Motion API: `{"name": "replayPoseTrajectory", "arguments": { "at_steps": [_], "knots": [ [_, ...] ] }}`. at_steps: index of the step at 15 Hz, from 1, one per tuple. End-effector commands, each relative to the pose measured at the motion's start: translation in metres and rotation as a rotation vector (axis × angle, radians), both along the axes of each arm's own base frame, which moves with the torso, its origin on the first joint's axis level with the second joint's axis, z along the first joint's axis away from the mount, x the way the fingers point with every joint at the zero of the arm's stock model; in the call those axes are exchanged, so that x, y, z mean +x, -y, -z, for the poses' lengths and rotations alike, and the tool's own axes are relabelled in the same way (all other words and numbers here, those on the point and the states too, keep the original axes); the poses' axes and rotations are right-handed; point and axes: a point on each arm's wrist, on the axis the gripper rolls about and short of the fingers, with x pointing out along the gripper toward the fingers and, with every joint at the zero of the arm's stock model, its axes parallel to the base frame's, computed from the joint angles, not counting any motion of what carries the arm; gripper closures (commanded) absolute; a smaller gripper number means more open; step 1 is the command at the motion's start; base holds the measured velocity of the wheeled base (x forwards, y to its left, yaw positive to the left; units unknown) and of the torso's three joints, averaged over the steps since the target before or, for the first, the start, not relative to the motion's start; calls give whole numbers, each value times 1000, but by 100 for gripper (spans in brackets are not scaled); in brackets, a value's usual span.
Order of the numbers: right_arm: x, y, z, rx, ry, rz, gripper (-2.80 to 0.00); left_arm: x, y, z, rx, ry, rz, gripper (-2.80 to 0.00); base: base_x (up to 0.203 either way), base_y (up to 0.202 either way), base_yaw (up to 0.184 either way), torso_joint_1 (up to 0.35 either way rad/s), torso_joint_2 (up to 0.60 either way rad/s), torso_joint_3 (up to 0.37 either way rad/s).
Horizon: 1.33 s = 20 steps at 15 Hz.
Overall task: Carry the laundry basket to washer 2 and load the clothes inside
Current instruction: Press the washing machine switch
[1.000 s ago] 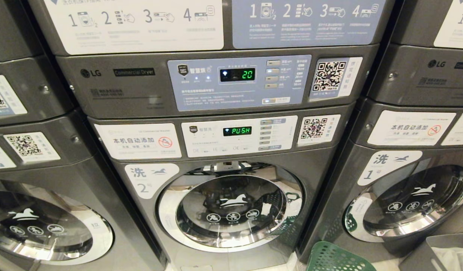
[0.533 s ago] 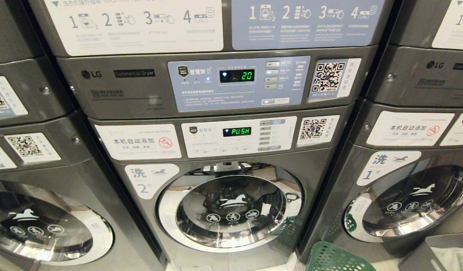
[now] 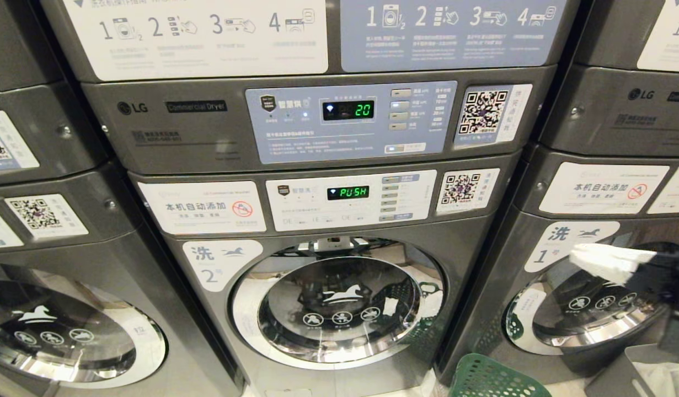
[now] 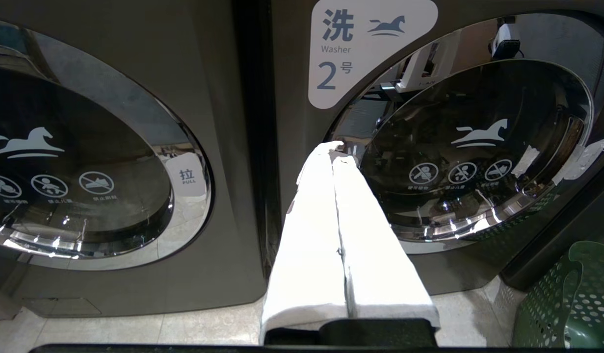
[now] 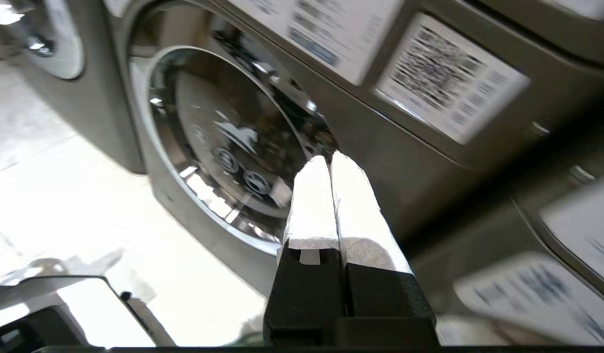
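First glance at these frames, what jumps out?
Washer 2 fills the centre of the head view, its chrome-rimmed door shut and a green "PUSH" display above. The right hand, white fingers pressed together, hangs in front of washer 1. The green laundry basket sits on the floor between them.

Washer 2 (image 3: 339,298) stands left of washer 1 (image 3: 593,298), with the laundry basket (image 3: 491,379) before them.

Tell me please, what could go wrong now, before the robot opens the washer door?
1. The right gripper, shut and empty, is in front of washer 1, not washer 2; it might open the wrong door.
2. Washer 2's door may swing into the laundry basket standing close beside it.
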Motion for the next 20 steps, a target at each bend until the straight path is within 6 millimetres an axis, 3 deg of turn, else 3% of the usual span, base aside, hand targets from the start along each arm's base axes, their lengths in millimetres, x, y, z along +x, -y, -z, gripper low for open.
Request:
{"name": "replayPoseTrajectory", "arguments": {
  "at_steps": [1, 4, 9, 20],
  "knots": [
    [45, -25, 27, -25, -93, -74, 0, 1, 0, 2, 0, -8, 0, 0, 0, 0, 0, 0, 0, 0],
    [90, -59, 42, -7, -35, -112, 0, 1, 0, 2, 0, -8, 0, 0, 0, 0, 0, 0, 0, 0],
    [138, -97, 37, 24, 163, -71, 0, 1, 0, 2, 0, -7, -1, 0, 0, 0, 0, 0, 0, 0],
    [173, -120, 50, 40, 142, -82, 0, 1, 0, 2, 0, -7, -1, 0, 0, 0, 0, 0, 0, 0]
  ]
}}
